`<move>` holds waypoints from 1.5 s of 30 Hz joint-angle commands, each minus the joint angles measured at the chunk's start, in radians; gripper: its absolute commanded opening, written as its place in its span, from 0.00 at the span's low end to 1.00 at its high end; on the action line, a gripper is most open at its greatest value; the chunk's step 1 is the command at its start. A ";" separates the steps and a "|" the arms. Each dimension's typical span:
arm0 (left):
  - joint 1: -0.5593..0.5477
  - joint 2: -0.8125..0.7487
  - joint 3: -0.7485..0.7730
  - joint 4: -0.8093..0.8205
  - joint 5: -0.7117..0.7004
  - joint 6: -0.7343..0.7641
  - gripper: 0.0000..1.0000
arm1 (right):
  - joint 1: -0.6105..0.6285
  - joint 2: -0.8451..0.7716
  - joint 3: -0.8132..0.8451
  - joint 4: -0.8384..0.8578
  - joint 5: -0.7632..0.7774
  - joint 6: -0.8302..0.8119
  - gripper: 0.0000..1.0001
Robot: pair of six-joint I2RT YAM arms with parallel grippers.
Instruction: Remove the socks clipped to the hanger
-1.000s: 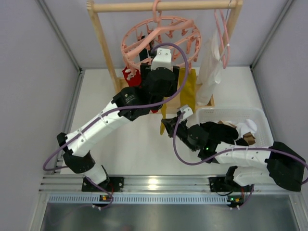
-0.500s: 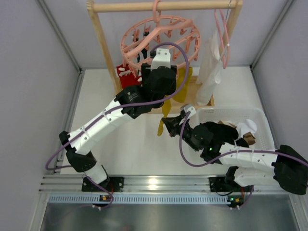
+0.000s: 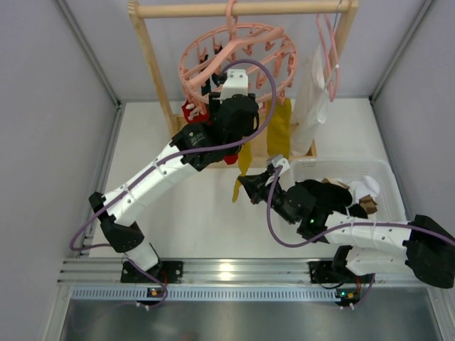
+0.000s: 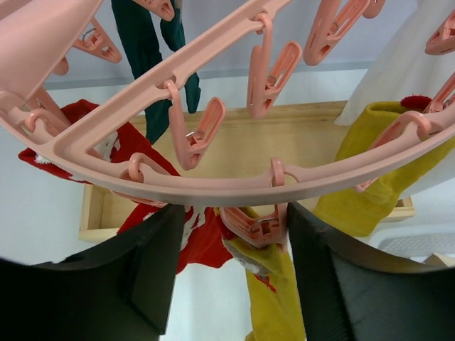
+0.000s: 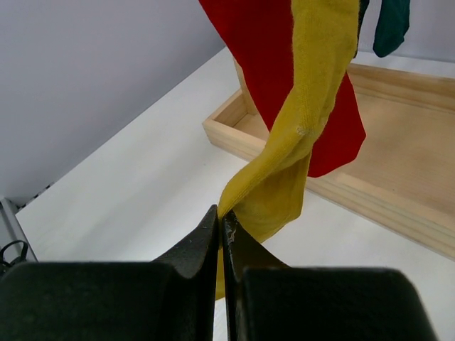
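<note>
While the pink hoop hanger hangs from the wooden rail, we see 1 yellow sock dangling from a peg on its rim, a red sock just beside it and a teal sock farther round. Our right fingers are pinched tight on the yellow sock's lower end, above the worktop. Our left fingers stand wide, 1 on each side of that peg, just under the rim.

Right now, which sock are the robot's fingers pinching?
The yellow sock in front of the red one: the right fingers pinch its lower end. The others hang free.
</note>
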 commanded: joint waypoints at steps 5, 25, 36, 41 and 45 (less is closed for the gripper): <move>0.006 0.028 0.024 0.033 0.000 -0.007 0.51 | 0.030 -0.033 -0.008 0.074 -0.029 0.019 0.00; 0.012 -0.026 -0.021 0.030 0.141 -0.052 0.53 | 0.039 -0.438 -0.022 -0.419 0.102 0.065 0.00; -0.008 -0.263 -0.221 0.032 0.238 -0.140 0.98 | 0.038 -0.695 0.214 -1.274 0.641 0.255 0.00; -0.016 -0.397 -0.369 0.029 0.253 -0.167 0.98 | 0.012 -0.600 0.332 -1.519 0.852 0.393 0.00; -0.019 -0.497 -0.485 0.027 0.278 -0.191 0.98 | -0.169 -0.515 0.355 -1.514 0.784 0.335 0.00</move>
